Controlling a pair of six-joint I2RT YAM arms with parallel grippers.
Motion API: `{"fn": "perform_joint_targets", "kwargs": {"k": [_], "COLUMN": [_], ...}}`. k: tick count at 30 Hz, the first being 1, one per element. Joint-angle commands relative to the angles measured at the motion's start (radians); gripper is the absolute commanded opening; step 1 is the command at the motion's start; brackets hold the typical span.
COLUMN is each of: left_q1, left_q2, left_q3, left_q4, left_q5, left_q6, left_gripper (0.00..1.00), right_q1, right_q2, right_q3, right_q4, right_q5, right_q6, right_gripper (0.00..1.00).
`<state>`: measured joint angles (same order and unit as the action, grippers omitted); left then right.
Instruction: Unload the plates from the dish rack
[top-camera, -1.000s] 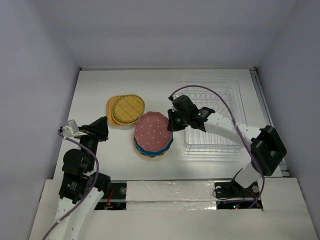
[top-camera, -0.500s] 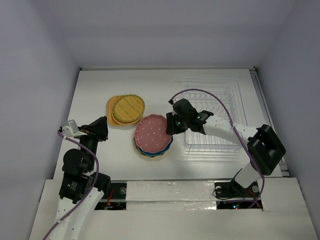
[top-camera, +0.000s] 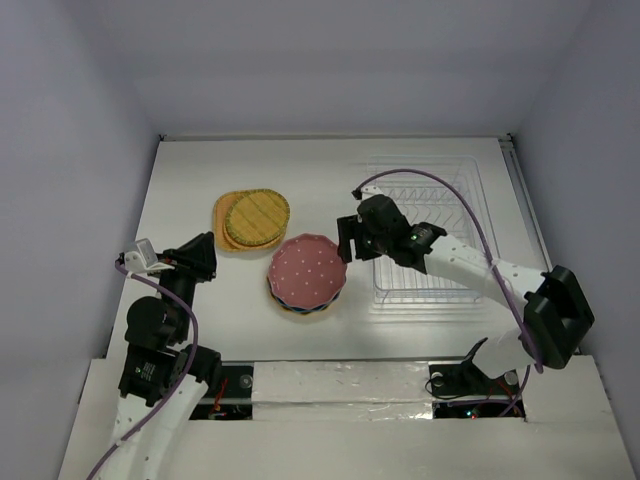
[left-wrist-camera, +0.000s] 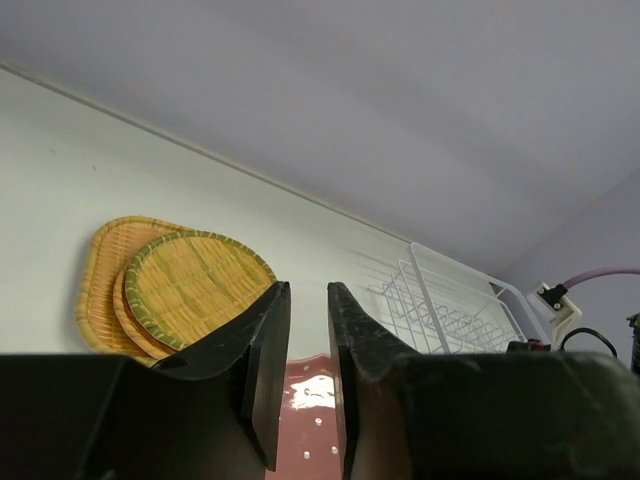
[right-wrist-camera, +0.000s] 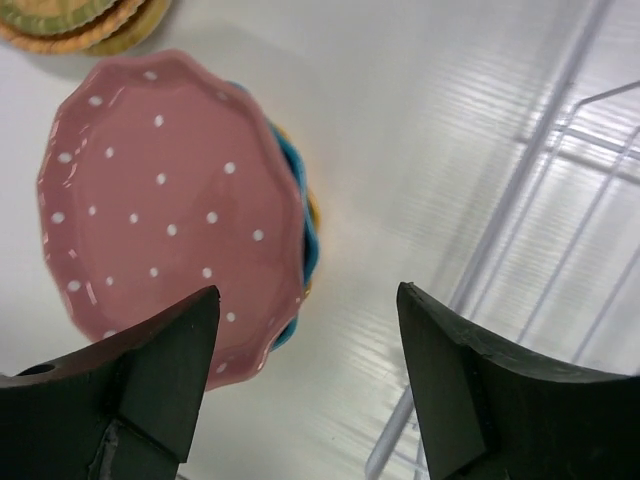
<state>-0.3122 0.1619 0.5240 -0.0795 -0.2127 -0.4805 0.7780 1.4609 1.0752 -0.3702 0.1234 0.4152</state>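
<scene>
In the overhead view, the dish rack (top-camera: 452, 196) sits right of centre on the table (top-camera: 190, 190). All 6 plates lie to its left, outside it. In the middle of the frame you have a stack of 3: the dotted pink plate (top-camera: 306, 271) on top, with a blue rim and a yellow-orange rim showing beneath it. Up and to the left, well apart from that stack, the yellowish round woven plate (top-camera: 258, 215) lies on 2 orange-tan woven plates (top-camera: 224, 213). Your right gripper (top-camera: 345, 240) hangs between the stack and the rack's left edge. Your left gripper (top-camera: 207, 243) is at the lower left, away from every plate.

In the left wrist view, the left gripper (left-wrist-camera: 308, 290) has only a narrow gap between its fingers and nothing in it. The 3 woven plates are at the left, the pink plate low in the centre, the rack at the right.

In the right wrist view, the right gripper (right-wrist-camera: 305, 295) has its fingers spread wide and holds nothing. The pink plate fills the left half on top of the blue plate (right-wrist-camera: 302, 212), and the rack's wall is at the right edge.
</scene>
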Motion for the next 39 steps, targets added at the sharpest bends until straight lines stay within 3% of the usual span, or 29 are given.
{"fn": "perform_joint_targets", "kwargs": {"k": [1, 6, 10, 14, 17, 18, 20, 22, 27, 30, 31, 34, 36, 39], "left_q1": [0.004, 0.004, 0.004, 0.013, 0.022, 0.022, 0.032, 0.032, 0.032, 0.032, 0.032, 0.032, 0.032, 0.032], "left_q2": [0.016, 0.014, 0.018, 0.013, 0.002, 0.001, 0.002, 0.007, 0.05, 0.09, 0.099, 0.122, 0.122, 0.116], "left_q3": [0.027, 0.027, 0.024, 0.027, 0.03, 0.031, 0.039, 0.039, 0.071, 0.125, 0.139, 0.176, 0.163, 0.127], "left_q4": [0.044, 0.043, 0.047, 0.046, 0.04, 0.032, 0.024, 0.023, 0.021, 0.017, 0.015, 0.032, 0.047, 0.044], "left_q5": [0.006, 0.006, 0.006, 0.006, 0.006, 0.006, 0.006, 0.006, 0.006, 0.006, 0.006, 0.006, 0.006, 0.006], "left_q6": [0.003, 0.003, -0.001, -0.001, -0.004, -0.006, -0.006, -0.006, 0.009, 0.022, 0.023, 0.034, 0.039, 0.034], "left_gripper": [0.21, 0.29, 0.58, 0.75, 0.8, 0.82, 0.84, 0.86, 0.89, 0.89, 0.89, 0.89, 0.89, 0.9], "right_q1": [-0.029, -0.115, -0.115, -0.115, -0.115, -0.115, -0.115, -0.115, -0.115, -0.115, -0.115, -0.115, -0.115, -0.115], "right_q2": [-0.013, -0.034, -0.095, -0.219, -0.386, -0.44, -0.613, -0.732, -1.013, -1.099, -1.1, -1.074, -1.045, -1.011], "right_q3": [-0.011, -0.046, -0.017, 0.02, 0.04, 0.045, 0.032, 0.008, -0.076, -0.132, -0.138, -0.161, -0.185, -0.204], "right_q4": [-0.025, -0.007, -0.012, 0.011, 0.042, 0.059, 0.117, 0.149, 0.221, 0.22, 0.212, 0.172, 0.174, 0.189], "right_q5": [0.154, 0.225, 0.193, 0.038, 0.019, 0.027, 0.073, 0.151, 0.304, 0.358, 0.373, 0.41, 0.412, 0.404], "right_q6": [-0.013, -0.013, -0.024, -0.024, -0.024, -0.024, -0.024, -0.03, -0.049, -0.058, -0.058, -0.032, -0.016, -0.003], "right_gripper": [0.75, 0.74, 0.78, 0.82, 0.79, 0.74, 0.47, 0.0, 0.0, 0.32, 0.56, 0.94, 1.0, 1.0]}}
